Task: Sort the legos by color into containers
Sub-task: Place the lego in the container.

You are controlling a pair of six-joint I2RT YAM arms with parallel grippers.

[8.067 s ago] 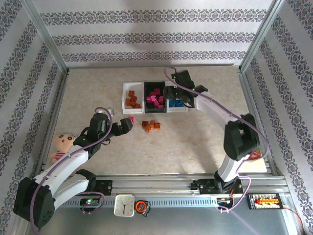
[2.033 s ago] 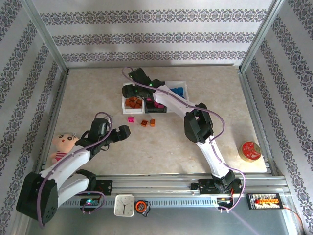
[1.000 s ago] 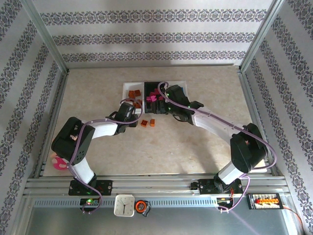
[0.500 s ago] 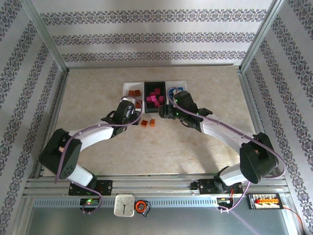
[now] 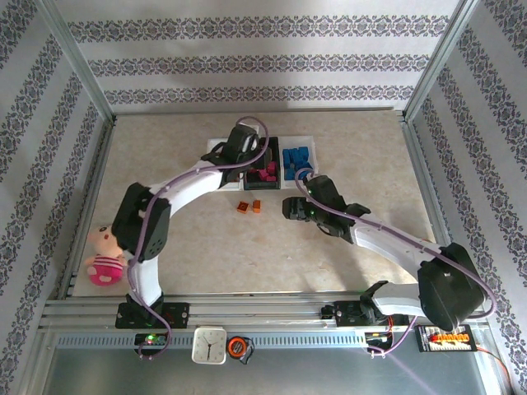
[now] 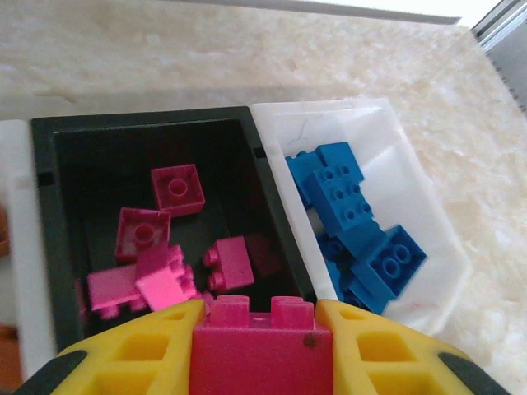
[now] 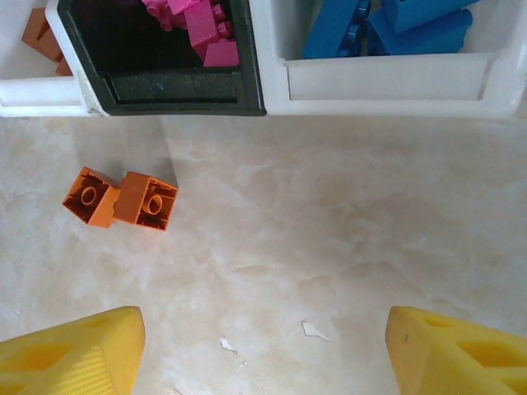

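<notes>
From above, the left claw [image 5: 257, 156] hangs over the black bin [image 5: 272, 145], which sits between a left white bin [image 5: 212, 149] and a right white bin [image 5: 306, 141] holding blue bricks [image 5: 294, 158]. The arm hides how this claw's jaws stand. The right claw [image 5: 290, 206] sits low over the bare table [image 5: 346, 140], just beside two orange bricks [image 5: 249, 206] lying in front of the bins. A doll [image 5: 102, 256] lies at the left edge. A clock [image 5: 209, 346] and a tape measure [image 5: 240, 346] rest on the front rail, and any print on them is too small to read. The left wrist camera shows yellow fingers [image 6: 140, 350] clamped on a magenta brick [image 6: 262, 350], studs up, above the near end of the black bin. Loose pink bricks [image 6: 160, 247] lie inside that bin, and the blue ones are piled in the bin to its right. The right wrist camera shows its yellow fingers [image 7: 70, 354] spread wide apart with only table between them. The two orange bricks touch each other ahead and to the left, short of the bins' front walls. No lettering can be read on the bricks or bins.
</notes>
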